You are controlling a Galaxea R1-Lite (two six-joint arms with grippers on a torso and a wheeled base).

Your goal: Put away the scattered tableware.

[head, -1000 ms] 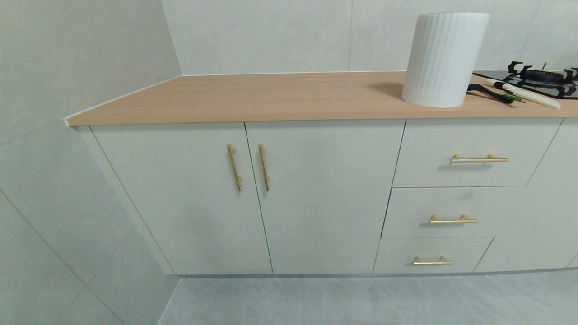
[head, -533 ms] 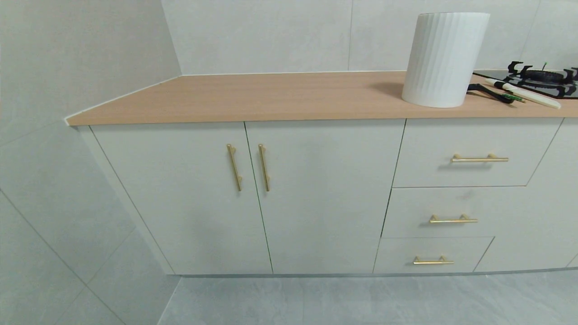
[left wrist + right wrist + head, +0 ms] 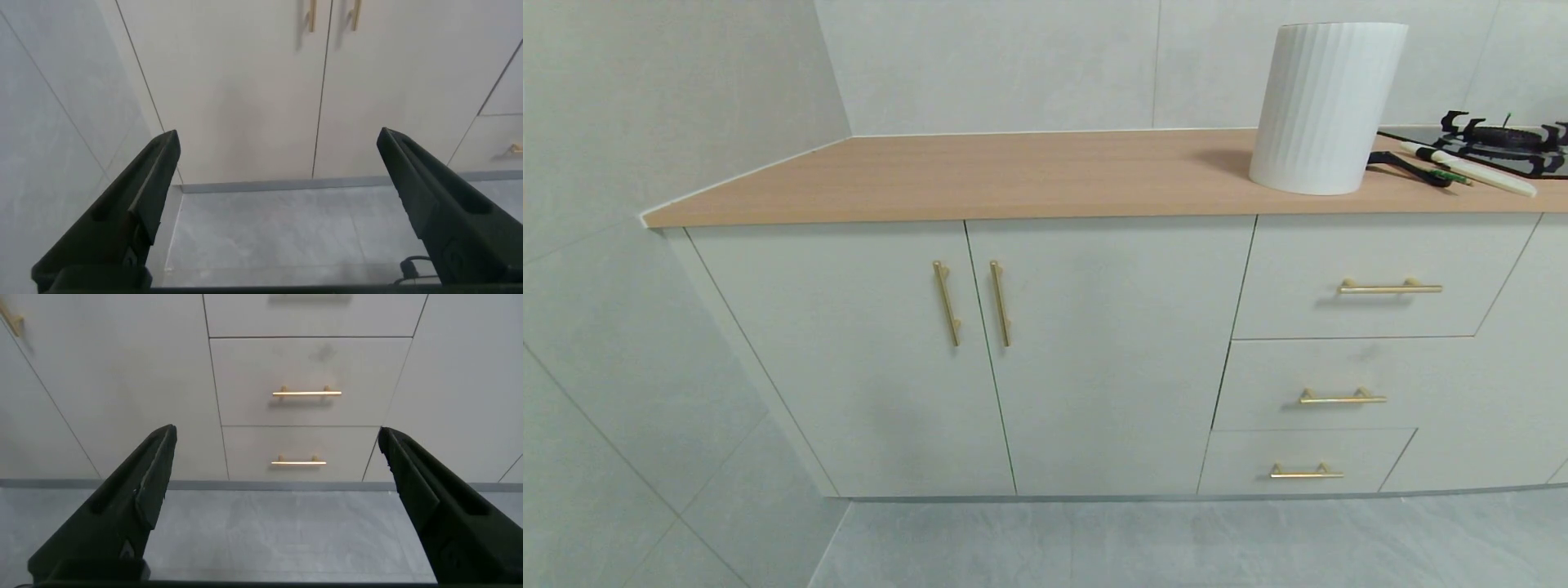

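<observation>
Nothing has shifted since the earlier frames: the tableware lies where it did, and the head view is unchanged. On the wooden counter [image 3: 1013,175] stands a tall white ribbed container [image 3: 1327,106]. The scattered tableware lies just to the right of its base: a black-handled utensil [image 3: 1411,168], a pale knife [image 3: 1482,174], and a thin green piece [image 3: 1451,175] between them (what kind, I cannot tell). Farther right of the container sits the stove [image 3: 1503,140]. Below the container are three drawers [image 3: 1298,278] with gold handles; below and left of it are two closed cabinet doors [image 3: 980,384]. The left gripper [image 3: 277,140] hangs low before those doors, its fingers spread wide and holding nothing. The right gripper [image 3: 276,434] hangs low before the lower drawers, likewise spread and empty. Both are well below the container, above the grey floor [image 3: 1176,543].
</observation>
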